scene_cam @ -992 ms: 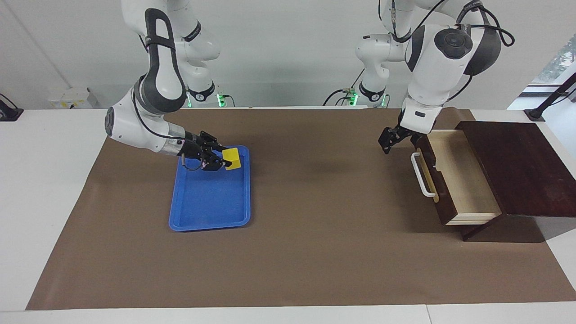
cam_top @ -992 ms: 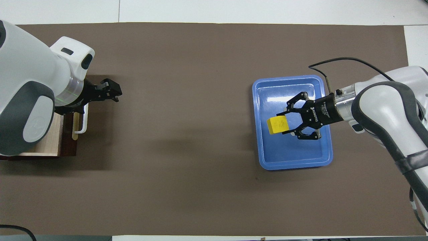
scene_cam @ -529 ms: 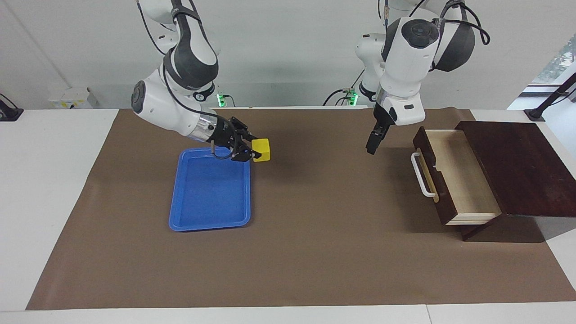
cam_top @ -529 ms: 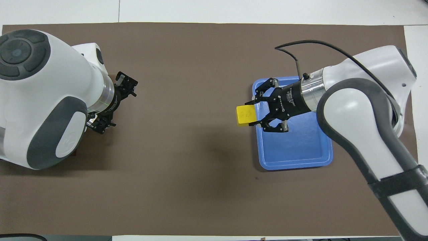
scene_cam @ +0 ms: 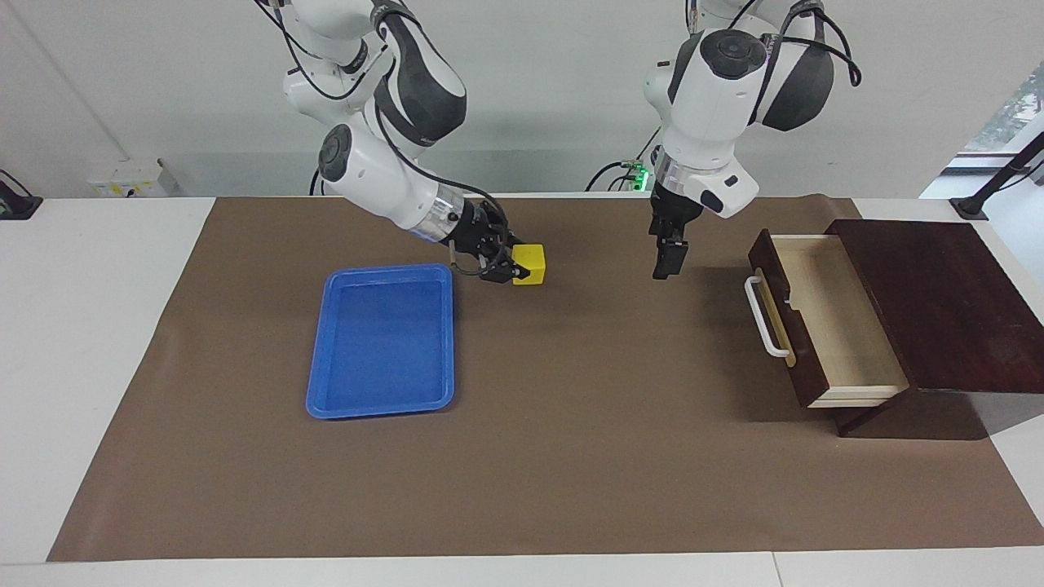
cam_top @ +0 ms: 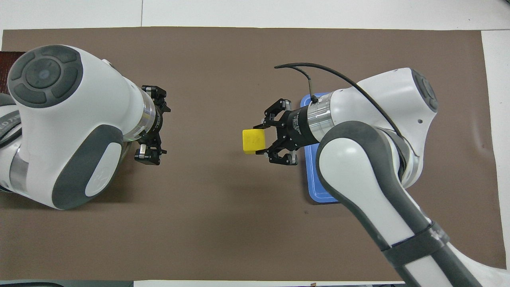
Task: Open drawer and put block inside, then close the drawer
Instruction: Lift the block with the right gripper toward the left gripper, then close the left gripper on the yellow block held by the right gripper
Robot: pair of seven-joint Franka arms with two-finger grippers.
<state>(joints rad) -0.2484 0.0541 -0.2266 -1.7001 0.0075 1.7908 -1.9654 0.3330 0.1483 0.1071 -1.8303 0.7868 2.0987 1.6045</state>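
The yellow block (scene_cam: 530, 264) is held in my right gripper (scene_cam: 515, 267), which is shut on it in the air over the brown mat, just off the blue tray toward the left arm's end of the table. It also shows in the overhead view (cam_top: 253, 141), in the right gripper (cam_top: 261, 140). The dark wooden drawer (scene_cam: 824, 314) stands pulled open from its cabinet (scene_cam: 946, 302), its pale inside bare and its white handle (scene_cam: 765, 319) free. My left gripper (scene_cam: 665, 265) hangs open and empty over the mat in front of the drawer, apart from the handle. It also shows in the overhead view (cam_top: 159, 124).
A blue plastic tray (scene_cam: 383, 342) lies empty on the mat at the right arm's end. It is mostly covered by the right arm in the overhead view (cam_top: 315, 187). The left arm hides the drawer in the overhead view.
My right gripper has lifted the block off the blue tray and carried it toward the left arm's end. My left gripper has left the drawer handle and moved toward the table's middle.
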